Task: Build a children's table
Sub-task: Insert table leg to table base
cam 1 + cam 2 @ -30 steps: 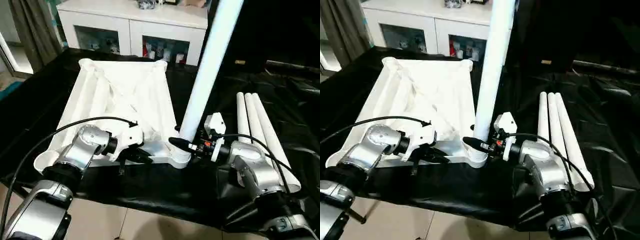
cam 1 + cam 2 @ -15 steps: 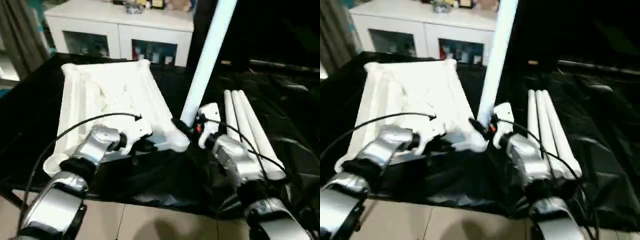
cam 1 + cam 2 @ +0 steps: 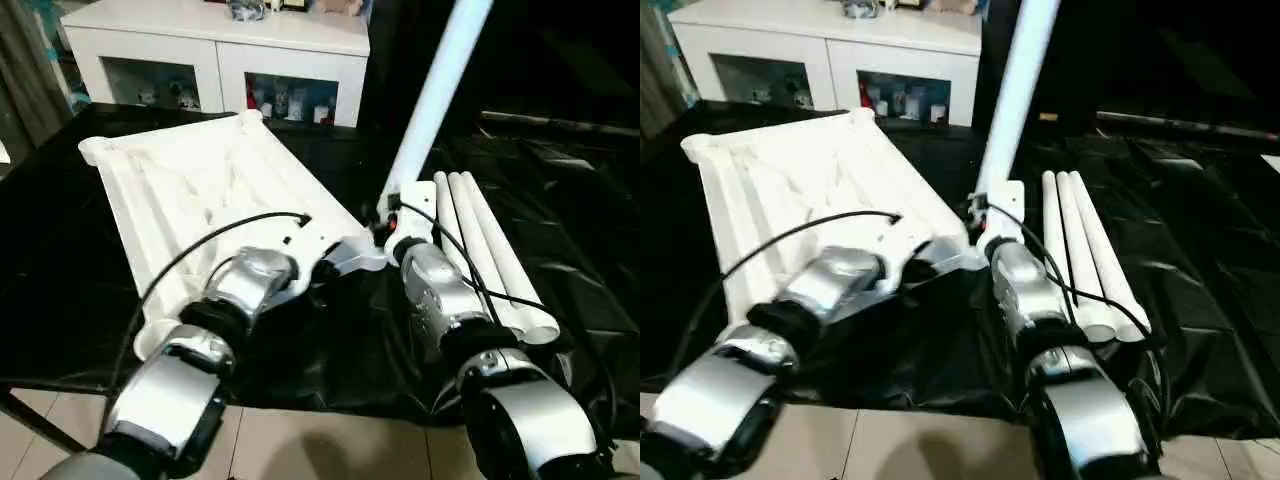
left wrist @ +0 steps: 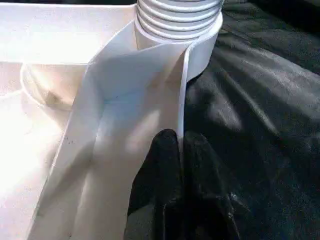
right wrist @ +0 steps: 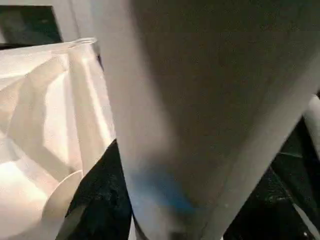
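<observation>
Fingers of left gripper (image 4: 180,165) clamped tabletop (image 3: 190,190) rim, one each side, just short of corner socket (image 4: 200,37). Right gripper's fingers: grip state unclear; leg (image 3: 440,95) stood directly ahead, filling wrist view, threaded end seated in that socket. Step judged: fitting first leg. Next likely needs twisting leg tight while left steadies tabletop. Three spare legs (image 3: 490,250) lay beside right arm.

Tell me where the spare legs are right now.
Three spare legs lie side by side on the black cloth, on the robot's right, just beyond its right forearm and right of the upright leg.
</observation>
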Tool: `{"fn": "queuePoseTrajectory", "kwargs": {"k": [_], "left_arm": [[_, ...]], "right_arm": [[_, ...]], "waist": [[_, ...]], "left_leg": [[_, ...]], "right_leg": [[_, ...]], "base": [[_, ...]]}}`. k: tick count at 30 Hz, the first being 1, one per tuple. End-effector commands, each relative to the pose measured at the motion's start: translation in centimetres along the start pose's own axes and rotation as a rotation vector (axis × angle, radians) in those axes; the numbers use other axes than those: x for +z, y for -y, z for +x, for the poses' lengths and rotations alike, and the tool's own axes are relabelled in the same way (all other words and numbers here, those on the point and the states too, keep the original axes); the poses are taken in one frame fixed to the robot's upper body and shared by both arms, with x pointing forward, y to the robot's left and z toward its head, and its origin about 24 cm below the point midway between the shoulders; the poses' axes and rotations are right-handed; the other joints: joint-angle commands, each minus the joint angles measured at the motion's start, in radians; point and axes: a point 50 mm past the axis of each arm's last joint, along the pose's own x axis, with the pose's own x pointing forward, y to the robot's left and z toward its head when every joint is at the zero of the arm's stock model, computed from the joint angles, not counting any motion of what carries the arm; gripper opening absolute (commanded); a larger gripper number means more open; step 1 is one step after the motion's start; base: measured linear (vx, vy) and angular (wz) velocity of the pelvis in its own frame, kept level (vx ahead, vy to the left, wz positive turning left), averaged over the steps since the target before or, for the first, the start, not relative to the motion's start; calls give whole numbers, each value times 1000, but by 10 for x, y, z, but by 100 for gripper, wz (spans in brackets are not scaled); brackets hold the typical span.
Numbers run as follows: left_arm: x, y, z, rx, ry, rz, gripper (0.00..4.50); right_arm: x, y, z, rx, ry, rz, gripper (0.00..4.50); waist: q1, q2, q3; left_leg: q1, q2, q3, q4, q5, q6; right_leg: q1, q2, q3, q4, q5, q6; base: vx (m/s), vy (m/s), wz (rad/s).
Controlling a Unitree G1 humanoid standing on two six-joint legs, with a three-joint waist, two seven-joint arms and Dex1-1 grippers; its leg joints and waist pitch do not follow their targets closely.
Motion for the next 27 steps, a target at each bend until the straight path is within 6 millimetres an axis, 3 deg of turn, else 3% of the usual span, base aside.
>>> {"fn": "queuePoseTrajectory", "kwargs": {"k": [1, 7, 9, 12, 16, 17, 19, 22, 24, 27], "left_arm": [[2, -16, -7, 154, 8, -45, 0], [1, -15, -8, 122, -7, -16, 0], [2, -14, -9, 81, -1, 22, 0], [1, -13, -12, 11, -4, 42, 0], [-4, -14, -24, -141, -6, 148, 0], [-6, -17, -29, -165, -2, 169, 0], [-7, -18, -35, -213, 18, 197, 0], [-11, -21, -50, -332, 42, 259, 0], [-15, -21, -59, -413, 44, 291, 0], [-21, -25, -68, -435, 8, 313, 0]], "right_arm": [[-60, 4, -17, -36, -262, 61, 188], [-58, -2, -14, 10, -274, 45, 188], [-56, -4, -13, 61, -281, 24, 188], [-52, -5, -12, 135, -293, 4, 188], [-46, 1, -12, 312, -334, -58, 188], [-44, 5, -13, 377, -344, -82, 188], [-42, 9, -15, 448, -358, -104, 188], [-39, 19, -23, 633, -397, -160, 188], [-38, 24, -29, 751, -418, -205, 188], [-37, 31, -38, 880, -448, -233, 188]], "waist": [[-2, 5, -36], [1, 3, -42], [3, 2, -41], [3, 3, -42], [1, 6, -48], [2, 7, -48], [1, 5, -50], [5, 9, -57], [10, 12, -62], [22, 7, -62]], "left_leg": [[29, 66, -38, -89, -569, -45], [14, 65, -30, -89, -465, -22], [18, 66, -28, -87, -463, -20], [12, 66, -30, -87, -457, -17], [-1, 70, -28, -87, -364, 6], [8, 70, -24, -84, -379, 3], [5, 70, -23, -81, -369, 5], [1, 75, -21, -75, -282, 30], [1, 79, -12, -64, -158, 58], [6, 80, -3, -52, -86, 99]], "right_leg": [[-10, -73, 44, -86, -382, -159], [5, -74, 48, -73, -289, -183], [2, -74, 49, -76, -307, -181], [6, -76, 49, -76, -335, -176], [19, -72, 48, -61, -232, -206], [10, -69, 49, -64, -235, -216], [15, -72, 50, -62, -233, -223], [24, -70, 48, -46, -100, -266], [33, -62, 43, -19, 97, -316], [35, -63, 41, -7, 199, -347]], "base": [[0, 0, 0], [0, 0, 0], [0, 0, 0], [0, 0, 0], [0, 0, 0], [0, 0, 0], [0, 0, 0], [38, -21, -1], [64, -26, -2], [39, -10, -2]]}}
